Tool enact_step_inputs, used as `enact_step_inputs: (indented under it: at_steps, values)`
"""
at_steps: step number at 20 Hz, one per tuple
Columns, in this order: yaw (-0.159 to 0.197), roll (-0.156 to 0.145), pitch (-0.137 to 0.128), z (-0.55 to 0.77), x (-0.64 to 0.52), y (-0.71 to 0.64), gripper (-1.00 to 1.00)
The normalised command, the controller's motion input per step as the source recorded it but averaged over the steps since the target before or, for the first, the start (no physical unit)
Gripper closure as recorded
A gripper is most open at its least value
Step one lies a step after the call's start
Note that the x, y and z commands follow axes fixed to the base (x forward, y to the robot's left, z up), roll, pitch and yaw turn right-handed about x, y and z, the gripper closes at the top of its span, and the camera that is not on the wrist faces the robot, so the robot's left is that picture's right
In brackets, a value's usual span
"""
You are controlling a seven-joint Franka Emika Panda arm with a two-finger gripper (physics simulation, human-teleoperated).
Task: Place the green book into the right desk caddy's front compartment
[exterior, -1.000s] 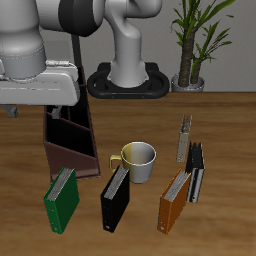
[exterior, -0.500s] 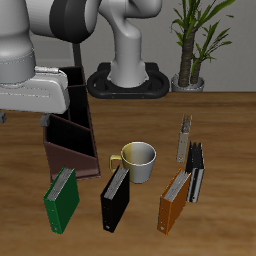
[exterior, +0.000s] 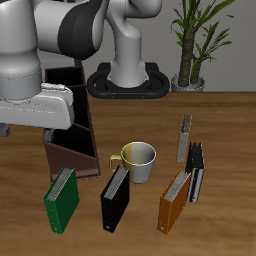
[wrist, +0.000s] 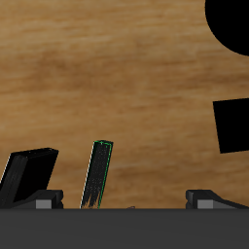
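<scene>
The green book (exterior: 62,198) stands on its edge near the table's front edge, white pages facing up. Just behind it is the right desk caddy (exterior: 70,140), a long dark reddish-brown box with slanted dividers. My hand's grey body (exterior: 38,108) hovers above the caddy's outer side, higher than the book. In the wrist view the green book (wrist: 97,173) shows as a thin upright slab below my gripper (wrist: 129,199). Both fingertips (wrist: 49,200) stand far apart with nothing between them.
A black book (exterior: 115,198) and an orange book (exterior: 175,198) stand in a row with the green one. A grey mug with a yellow handle (exterior: 138,160) sits behind them. More upright books (exterior: 195,165) and a potted plant (exterior: 193,45) are farther off.
My arm has come down and toward the table's front edge, so the hand sits lower over the caddy's side. No object has moved.
</scene>
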Motion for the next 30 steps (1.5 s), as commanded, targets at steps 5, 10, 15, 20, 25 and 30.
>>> enact_step_inputs:
  at_steps: [5,10,15,20,25,30]
  values:
    - [-0.024,-0.019,0.004,-0.25,0.08,0.03,-1.00]
    - [-0.025,-0.012,-0.007,-0.19,0.04,0.04,-1.00]
    - [-0.013,-0.009,0.006,-0.24,0.05,0.05,-1.00]
    - [0.001,-0.018,0.002,-0.22,0.02,0.05,-1.00]
    - [-0.015,-0.017,0.010,-0.27,0.02,0.03,-1.00]
    - [-0.028,0.002,0.026,-0.24,0.05,0.08,-1.00]
